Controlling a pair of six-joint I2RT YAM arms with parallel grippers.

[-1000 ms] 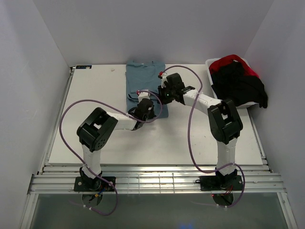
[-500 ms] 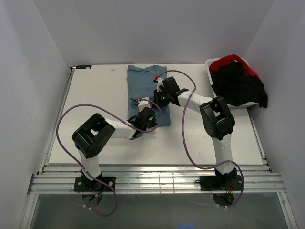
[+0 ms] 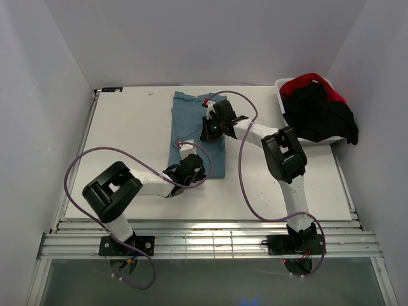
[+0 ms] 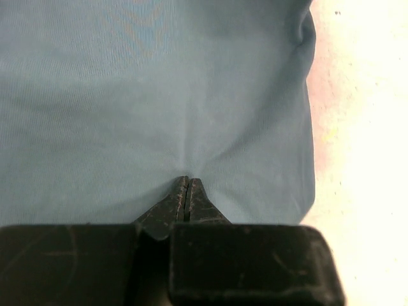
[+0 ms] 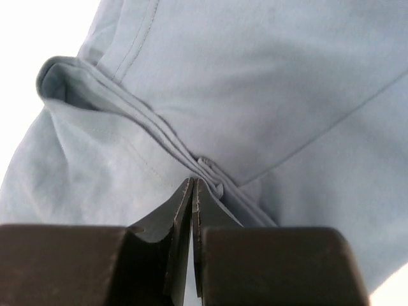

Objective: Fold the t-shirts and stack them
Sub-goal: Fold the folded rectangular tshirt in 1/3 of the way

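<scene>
Tee (image 3: 188,124) lies on the table (image 3: 127,140). Left gripper (image 4: 187,191) pinches its near edge; right gripper (image 5: 192,191) is clamped on its bunched folds.

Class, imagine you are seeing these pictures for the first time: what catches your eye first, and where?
A teal shirt lies mid-table, pinched by the left gripper at its near edge and the right gripper at a fold farther back. Black and red shirts overflow the tub at the far right.
</scene>
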